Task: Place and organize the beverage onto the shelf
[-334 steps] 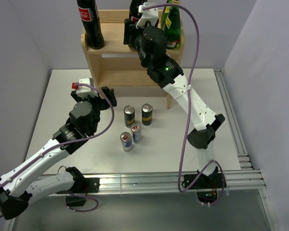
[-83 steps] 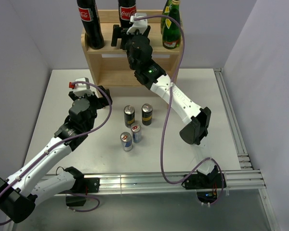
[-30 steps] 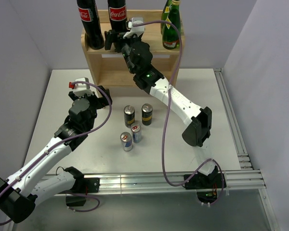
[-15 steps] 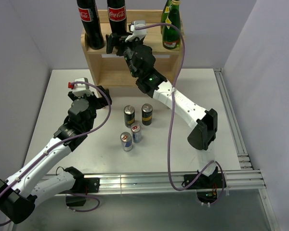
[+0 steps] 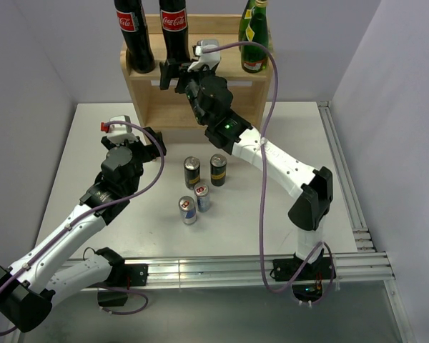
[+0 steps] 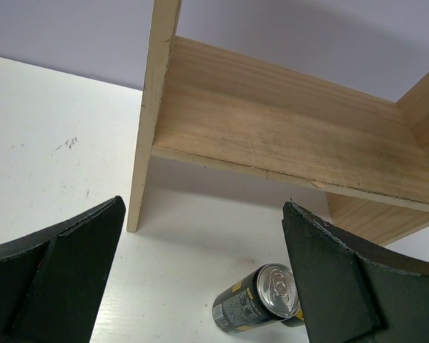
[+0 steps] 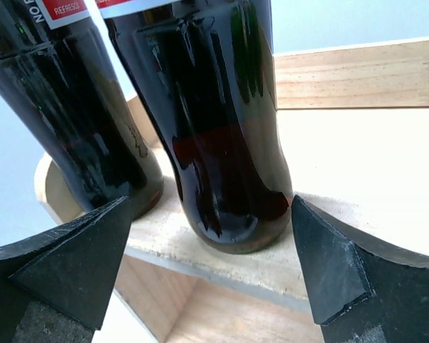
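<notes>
The right gripper [image 5: 173,73] is wide open and holds nothing. Its fingers [image 7: 64,264] flank the base of a cola bottle [image 5: 174,28] on the shelf [image 5: 146,96] top without visible contact, with a second cola bottle [image 5: 132,36] just beside at 9 o'clock and green bottles [image 5: 255,36] at the 3 o'clock end. The left gripper [image 5: 156,143] is also wide open and empty above the table [image 5: 86,136], facing the shelf at the table's 12 o'clock edge, with four cans [image 5: 191,170] at its 4 o'clock.

The right claw [image 7: 209,207], spread wide, frames a dark cola bottle [image 7: 222,128] standing beside a second bottle [image 7: 79,121] on the shelf [image 7: 357,164].
</notes>
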`<state>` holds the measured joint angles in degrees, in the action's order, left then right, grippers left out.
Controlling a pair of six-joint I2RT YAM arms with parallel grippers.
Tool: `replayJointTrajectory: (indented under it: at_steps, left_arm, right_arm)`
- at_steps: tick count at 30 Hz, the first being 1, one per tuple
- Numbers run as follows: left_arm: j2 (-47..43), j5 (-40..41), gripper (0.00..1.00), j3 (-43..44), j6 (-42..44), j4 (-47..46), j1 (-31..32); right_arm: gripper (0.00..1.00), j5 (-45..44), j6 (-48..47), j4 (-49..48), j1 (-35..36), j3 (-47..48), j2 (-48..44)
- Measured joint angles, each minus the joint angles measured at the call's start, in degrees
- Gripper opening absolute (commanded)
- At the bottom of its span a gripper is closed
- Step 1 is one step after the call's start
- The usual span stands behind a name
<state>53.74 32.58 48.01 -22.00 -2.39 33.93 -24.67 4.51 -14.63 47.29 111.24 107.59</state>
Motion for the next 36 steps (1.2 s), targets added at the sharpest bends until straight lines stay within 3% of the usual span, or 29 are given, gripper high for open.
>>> replayJointTrajectory:
  at_steps: [20,26,36]
  left_arm:
    - [0.2,0.0,0.97,0.0,-0.4,0.6,0.0]
    - [0.3,0.0,0.98,0.3,-1.7,2.0,0.2]
    - [-4.8,-0.2,0.98,-3.1,-7.6,8.2,10.5]
  right_arm:
    - [0.99,-2.3,2.3,-3.4,1.5,-16.4,-11.7]
    - [0.98,-6.6,4.5,2.1,3.6,-26.8,-16.3]
    - [0.98,-13.6,11.0,8.9,9.8,-48.4,-38.5]
